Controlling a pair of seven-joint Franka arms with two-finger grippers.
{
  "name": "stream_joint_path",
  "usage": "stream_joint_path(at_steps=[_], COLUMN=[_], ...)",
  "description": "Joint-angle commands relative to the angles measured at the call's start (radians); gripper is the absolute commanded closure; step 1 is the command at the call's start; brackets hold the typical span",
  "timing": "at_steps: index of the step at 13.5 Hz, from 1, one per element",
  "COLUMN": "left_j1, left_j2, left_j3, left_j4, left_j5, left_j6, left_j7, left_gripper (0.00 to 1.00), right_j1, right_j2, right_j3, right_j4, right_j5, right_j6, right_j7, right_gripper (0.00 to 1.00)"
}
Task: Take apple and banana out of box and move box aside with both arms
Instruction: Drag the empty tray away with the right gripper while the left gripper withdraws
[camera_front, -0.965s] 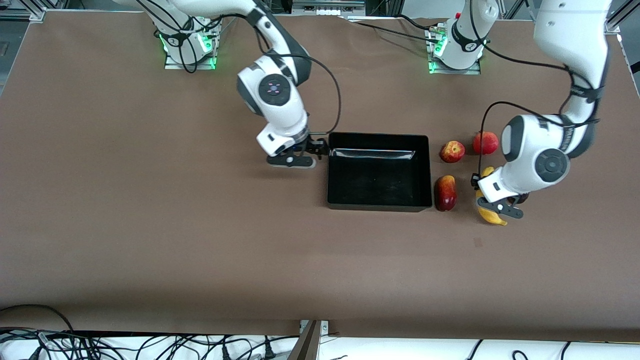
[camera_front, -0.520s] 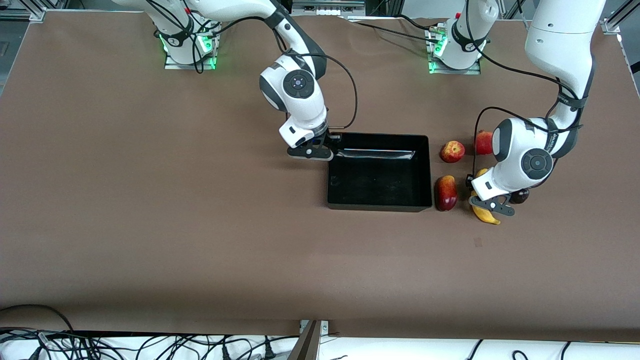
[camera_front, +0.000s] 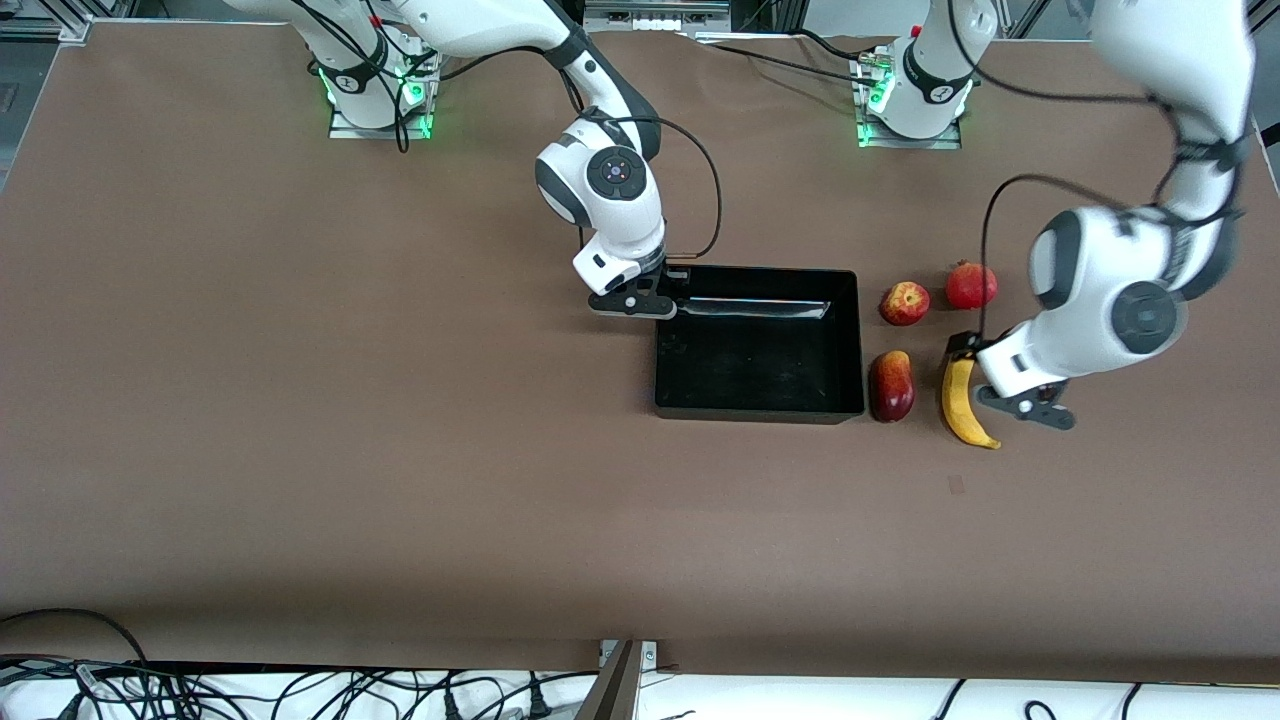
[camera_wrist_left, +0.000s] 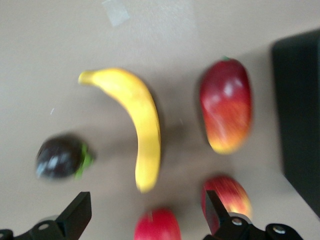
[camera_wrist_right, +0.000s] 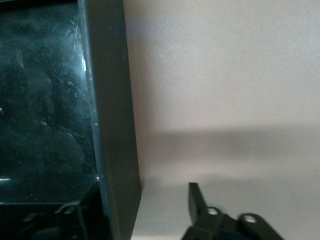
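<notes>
Your right end effector straddles the box wall, fingers apart; a shallow bite could slip. The left end effector, open, hovers above the banana.

Red-yellow mango, red pomegranate, dark eggplant, brown table

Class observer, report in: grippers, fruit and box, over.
Left gripper open beside banana. Right gripper, jaws astride wall at box corner. Apple and banana out on table; box empty. Nothing in the way.
</notes>
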Motion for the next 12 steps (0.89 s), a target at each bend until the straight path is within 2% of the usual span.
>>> stream_joint_path(at_steps=[1,2,3,4,7,10,12], left_j1=[-0.004,0.009,0.046,0.077,0.092,0.115,0.115], left_j2=[-0.069,-0.106,-0.143,-0.18,-0.229,-0.261,-0.277], left_j3=[0.004,-0.02,-0.074,-0.118,-0.127,-0.11,-0.09], left_j4=[0.112,0.124,0.135,0.143,0.219,0.264,0.252], left_j5=[0.006,0.006,0.012,0.018,0.043,0.029,0.029], left_j6=[-0.249,-0.3,-0.325,-0.339,-0.391,-0.414,-0.408], left_j7=[-0.067,-0.099,-0.125,-0.136,-0.139,-0.134,-0.139], left_gripper=[0.0,0.0,0.0,0.0,0.0,0.0,0.0], right_j1=[0.018,0.018,0.018,0.018,0.001,-0.046,-0.131], right_j2=[0.01,0.011,0.013,0.013,-0.01,-0.129,-0.197], right_j3=[-0.015,-0.015,-0.015,-0.016,-0.027,-0.099,-0.099], right_j4=[0.013,0.013,0.011,0.01,0.01,0.019,0.017], right_j5=[-0.034,-0.035,-0.035,-0.035,-0.037,-0.006,0.055], right_j6=[0.008,0.008,0.008,0.008,-0.01,-0.211,-0.278], right_j7=[0.021,0.019,0.018,0.016,-0.039,-0.206,-0.311], right_gripper=[0.73,0.86,0.98,1.0,1.0,1.0,1.0])
